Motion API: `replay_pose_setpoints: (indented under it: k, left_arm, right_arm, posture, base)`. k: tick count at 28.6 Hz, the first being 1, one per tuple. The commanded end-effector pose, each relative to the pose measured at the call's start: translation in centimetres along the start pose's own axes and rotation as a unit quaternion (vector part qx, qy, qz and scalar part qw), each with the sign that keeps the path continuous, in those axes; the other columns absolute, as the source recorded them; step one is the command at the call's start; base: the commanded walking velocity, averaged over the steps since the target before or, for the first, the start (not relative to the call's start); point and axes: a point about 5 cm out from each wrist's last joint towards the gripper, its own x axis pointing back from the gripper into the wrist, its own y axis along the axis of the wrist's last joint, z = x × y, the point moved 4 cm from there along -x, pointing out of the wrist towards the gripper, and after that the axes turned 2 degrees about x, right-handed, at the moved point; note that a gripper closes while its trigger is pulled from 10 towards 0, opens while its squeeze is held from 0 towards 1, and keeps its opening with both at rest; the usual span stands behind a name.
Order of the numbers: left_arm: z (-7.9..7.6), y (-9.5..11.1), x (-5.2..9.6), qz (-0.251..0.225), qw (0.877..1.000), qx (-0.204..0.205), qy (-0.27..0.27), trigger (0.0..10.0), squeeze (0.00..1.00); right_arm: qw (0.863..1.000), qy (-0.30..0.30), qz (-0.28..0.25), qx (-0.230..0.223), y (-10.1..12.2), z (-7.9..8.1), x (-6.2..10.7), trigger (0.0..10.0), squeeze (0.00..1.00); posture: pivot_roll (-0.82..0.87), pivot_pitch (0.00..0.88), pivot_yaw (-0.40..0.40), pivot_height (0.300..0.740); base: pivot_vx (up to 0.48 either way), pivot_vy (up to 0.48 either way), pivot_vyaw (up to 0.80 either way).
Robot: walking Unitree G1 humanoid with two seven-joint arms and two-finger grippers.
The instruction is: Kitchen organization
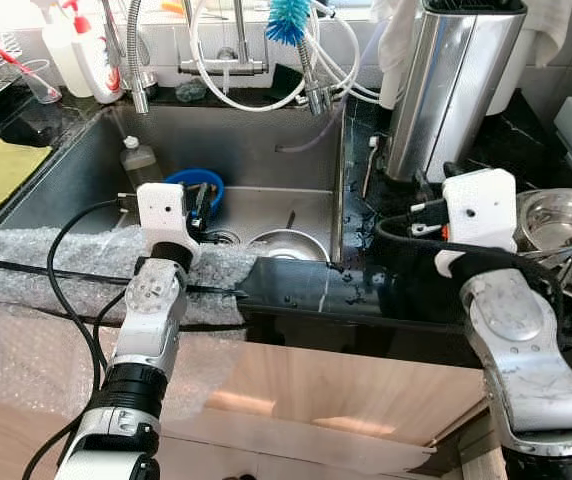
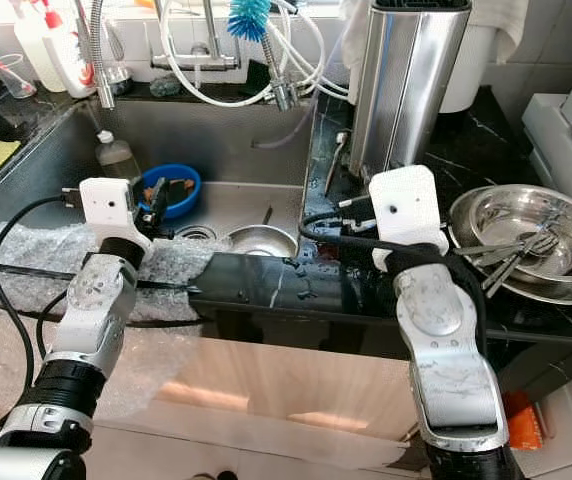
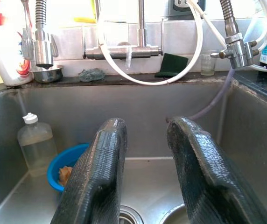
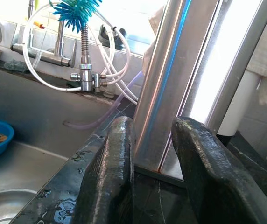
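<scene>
left end effector (image 3: 143, 172) – fingers parted, empty, over the sink (image 1: 266, 150) near the blue bowl (image 1: 198, 184) | right end effector (image 4: 154, 172) – fingers parted, empty, above wet black table (image 2: 266, 280) facing the steel canister (image 1: 451, 85) | risk – reaching forward could topple the tall canister, or snag the white hoses (image 1: 256, 95) | steel bowl with utensils (image 2: 526, 235) at right

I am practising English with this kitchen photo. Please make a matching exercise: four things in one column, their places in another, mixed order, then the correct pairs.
Things:
1. blue bowl
2. clear bottle
3. forks
4. blue brush

Places:
A. in the steel bowl on the counter
B. up by the taps
C. on the sink floor
D. standing in the sink's back left corner

Pairs: 1-C, 2-D, 3-A, 4-B
</scene>
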Motion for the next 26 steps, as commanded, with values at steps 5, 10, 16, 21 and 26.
replay_pose_setpoints:
  k: [5, 10, 16, 21, 26]
  left_arm:
    - [-0.1, 0.0, -0.1, 0.000, 1.000, -0.007, -0.003, 10.0, 0.00]
    - [-0.2, 0.0, -0.1, 0.001, 1.000, -0.006, -0.005, 10.0, 0.00]
    - [-0.1, -0.1, -0.1, 0.001, 1.000, -0.007, -0.004, 10.0, 0.00]
    - [-0.1, -0.1, 0.0, 0.002, 1.000, -0.008, -0.005, 10.0, 0.00]
    - [-0.2, -0.2, 0.0, 0.002, 1.000, -0.010, -0.007, 10.0, 0.00]
  right_arm:
    - [0.998, 0.012, 0.061, 0.007, -2.3, 0.8, 0.0, 10.0, 0.00]
    - [0.997, 0.024, 0.079, 0.008, -3.4, 1.2, 0.4, 10.0, 0.00]
    - [0.994, 0.000, 0.112, 0.010, -4.5, 0.7, 0.6, 10.0, 0.00]
    - [0.991, -0.022, 0.134, 0.007, -5.1, 0.3, 0.8, 10.0, 0.00]
    - [0.987, -0.050, 0.150, -0.003, -5.5, -0.2, 1.1, 10.0, 0.00]
  posture:
    - [-0.13, 0.094, 0.069, 0.740]
    - [-0.13, 0.091, 0.067, 0.740]
    - [-0.13, 0.093, 0.068, 0.740]
    - [-0.13, 0.095, 0.068, 0.740]
    - [-0.14, 0.096, 0.069, 0.740]
  base:
    - [0.000, 0.000, 0.00]
    - [0.000, 0.000, 0.00]
    - [0.000, 0.000, 0.00]
    - [0.000, 0.000, 0.00]
    - [0.000, 0.000, 0.00]
